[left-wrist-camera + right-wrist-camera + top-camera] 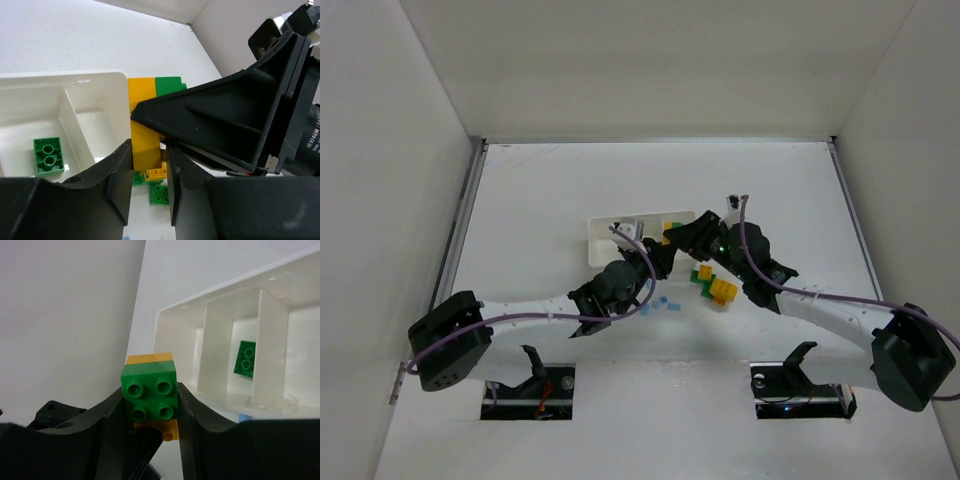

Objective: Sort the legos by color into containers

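Legos in yellow and green lie loose on the white bench, with a few light blue pieces near them, just in front of the white tray. Beside the tray's end wall, both arms meet over a joined pair of bricks. The left pincer is closed on the yellow brick, and the right pincer clamps the green brick stuck to it. Another green lego sits flat, hollow underside up, in one tray compartment.
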Motion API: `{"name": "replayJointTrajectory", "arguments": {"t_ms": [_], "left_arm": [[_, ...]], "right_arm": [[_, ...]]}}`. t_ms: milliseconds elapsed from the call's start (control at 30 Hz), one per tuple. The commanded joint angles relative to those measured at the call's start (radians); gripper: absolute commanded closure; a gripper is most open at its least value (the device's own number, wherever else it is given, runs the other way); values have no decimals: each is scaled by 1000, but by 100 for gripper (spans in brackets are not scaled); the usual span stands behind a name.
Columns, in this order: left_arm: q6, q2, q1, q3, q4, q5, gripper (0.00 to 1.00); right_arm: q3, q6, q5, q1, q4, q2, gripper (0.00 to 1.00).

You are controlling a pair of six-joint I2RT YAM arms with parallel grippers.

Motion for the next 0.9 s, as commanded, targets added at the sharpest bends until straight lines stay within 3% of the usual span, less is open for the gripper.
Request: {"name": "replayJointTrajectory", "arguments": {"t_ms": [0,67,200,333,767,867], "left_arm": [[23,-27,3,-15,37,-47,86],[29,-41,1,-23,34,-49,88],[32,-69,1,-49,15,-49,89],[17,-90,4,-77,-15,-49,89],[2,-138,-4,-90,-26,-44,89],[-3,-141,-7,-92,-28,-42,88]], "right_arm": [[-5,19,-10,11,63,-44,76],[-11,16,-10,11,61,-51,69],[-26,2,-10,5,68,-74,41],[-28,-53,-4,6,61,-98,29],[-5,-58,2,6,61,-17,29],[-5,-53,-7,6,68,-11,40]]}}
